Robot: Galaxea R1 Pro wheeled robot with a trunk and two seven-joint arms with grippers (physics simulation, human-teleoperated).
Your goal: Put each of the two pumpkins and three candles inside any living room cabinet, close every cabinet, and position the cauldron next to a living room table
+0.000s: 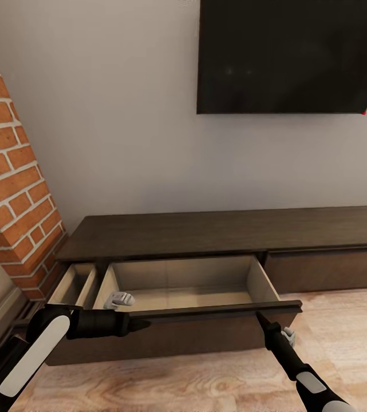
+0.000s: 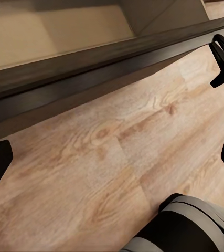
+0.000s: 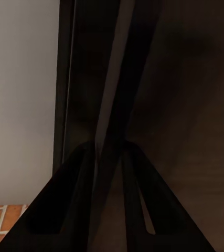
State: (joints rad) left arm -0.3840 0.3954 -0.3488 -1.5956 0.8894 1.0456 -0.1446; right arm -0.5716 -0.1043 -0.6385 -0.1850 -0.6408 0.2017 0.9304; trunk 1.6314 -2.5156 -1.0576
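Two grippers are meeting the cabinet (image 1: 217,229)'s open drawer front (image 1: 217,312): the right gripper (image 3: 109,152) clenching its edge, the left gripper (image 1: 143,324) spread open just before it.

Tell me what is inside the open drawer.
The drawer shows bare beige walls and floor, with no pumpkins or candles visible. Its front panel hides the nearest strip of floor.

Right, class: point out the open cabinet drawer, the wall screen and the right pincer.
open cabinet drawer (image 1: 186,297): head view, on its pale beige floor.
wall screen (image 1: 286,54): head view, middle of the dark panel.
right pincer (image 1: 261,318): head view, fingertips at the drawer front's edge.
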